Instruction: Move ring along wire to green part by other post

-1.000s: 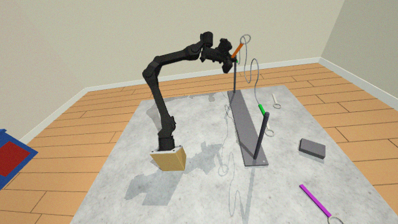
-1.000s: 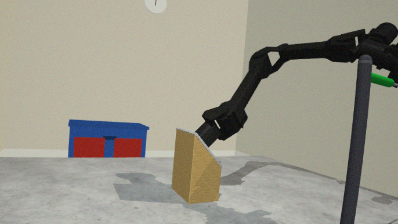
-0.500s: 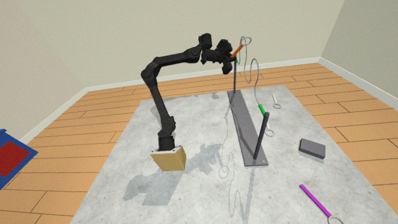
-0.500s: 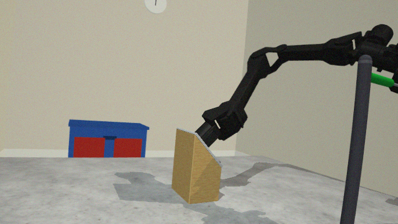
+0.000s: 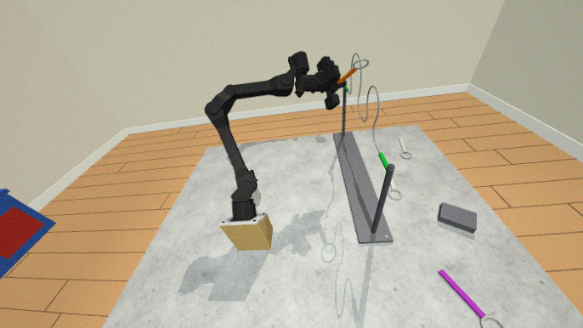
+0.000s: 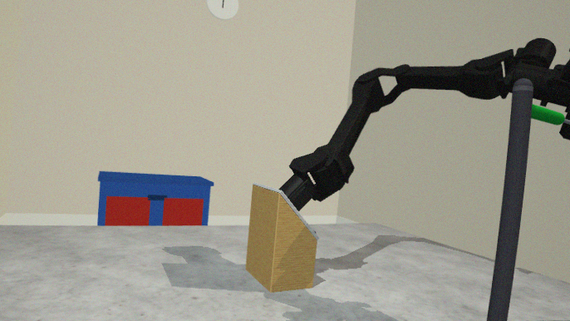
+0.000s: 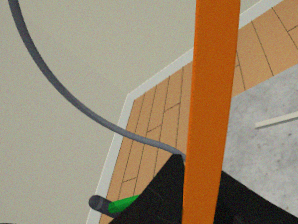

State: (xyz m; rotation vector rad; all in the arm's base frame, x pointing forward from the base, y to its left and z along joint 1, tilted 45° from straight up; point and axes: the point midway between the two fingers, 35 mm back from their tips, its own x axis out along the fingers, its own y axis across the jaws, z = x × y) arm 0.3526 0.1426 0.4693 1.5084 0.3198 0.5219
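Note:
My gripper [image 5: 341, 83] [image 7: 184, 164] is shut on the orange handle [image 5: 348, 76] [image 7: 212, 100], high near the far post [image 5: 343, 112]. The handle slants up to the grey ring [image 5: 368, 63], which is around the tall far loop of the thin grey wire [image 5: 374, 127] [image 7: 65, 95], as far as the top view shows. Contact between ring and wire cannot be told. The far green part [image 5: 347, 88] is just below the gripper in that view; the near green part [image 5: 383, 161] meets the near post [image 5: 382, 204]. The wrist view hides the ring. The exterior view cuts off the gripper.
The posts stand on a long dark base [image 5: 365, 217]. Two pale ringed sticks [image 5: 402, 144] [image 5: 393, 185] lie beyond it. A dark block [image 5: 457, 217] and a magenta stick [image 5: 461, 292] with a ring lie to the right. The arm stands on a wooden block [image 5: 251, 238] [image 6: 262, 237].

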